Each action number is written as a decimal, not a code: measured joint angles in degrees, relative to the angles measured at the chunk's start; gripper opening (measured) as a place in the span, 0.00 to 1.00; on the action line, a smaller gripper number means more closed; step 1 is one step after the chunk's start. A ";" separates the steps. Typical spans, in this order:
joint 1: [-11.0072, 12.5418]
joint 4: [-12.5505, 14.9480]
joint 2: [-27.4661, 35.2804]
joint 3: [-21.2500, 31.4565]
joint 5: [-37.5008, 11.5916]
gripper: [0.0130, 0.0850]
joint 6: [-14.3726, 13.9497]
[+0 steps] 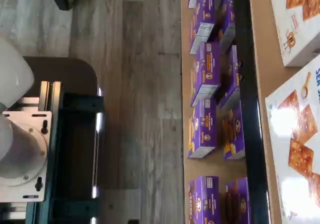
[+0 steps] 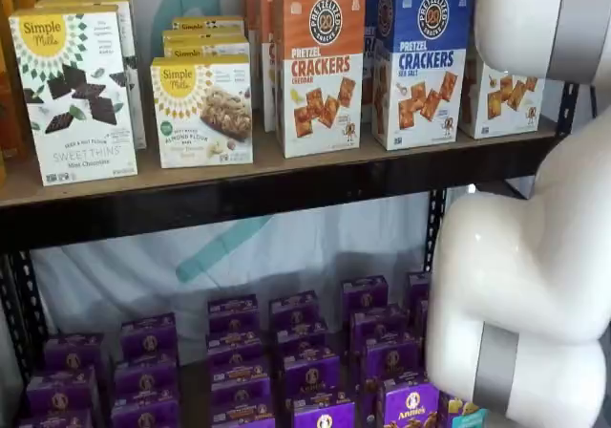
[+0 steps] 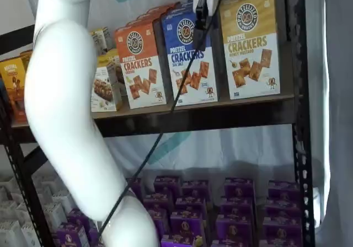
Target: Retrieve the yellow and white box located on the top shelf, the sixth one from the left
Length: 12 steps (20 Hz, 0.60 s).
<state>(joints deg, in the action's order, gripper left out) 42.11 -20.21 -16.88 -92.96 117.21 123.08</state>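
The yellow and white box (image 3: 251,46) stands upright at the right end of the top shelf (image 3: 220,114). In a shelf view only its white lower part (image 2: 496,98) shows, beside the white arm that hides the rest. My gripper (image 3: 201,15) hangs from the view's top edge as black fingers with a cable beside them, in front of the blue-topped carton just left of the yellow box. It is seen side-on, so no gap can be judged. The wrist view shows the shelf board (image 1: 260,59) and the white lower parts of two cartons; I cannot tell which is the yellow one.
An orange-topped carton (image 3: 140,62) and a blue-topped carton (image 3: 190,54) stand left of the yellow box. Simple Mills boxes (image 2: 76,94) fill the shelf's left. Small purple boxes (image 2: 305,361) cover the lower level. The white arm (image 3: 66,120) spans the foreground. A black upright (image 3: 300,120) stands right of the box.
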 joint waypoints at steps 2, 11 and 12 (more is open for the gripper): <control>-1.37 2.23 -2.13 2.32 -2.37 1.00 0.04; -0.64 -0.13 -6.34 7.03 -5.48 1.00 -0.21; 0.01 -1.18 -6.43 7.05 -5.75 1.00 -0.11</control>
<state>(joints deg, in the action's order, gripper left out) 42.12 -21.38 -23.31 -85.91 111.47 122.97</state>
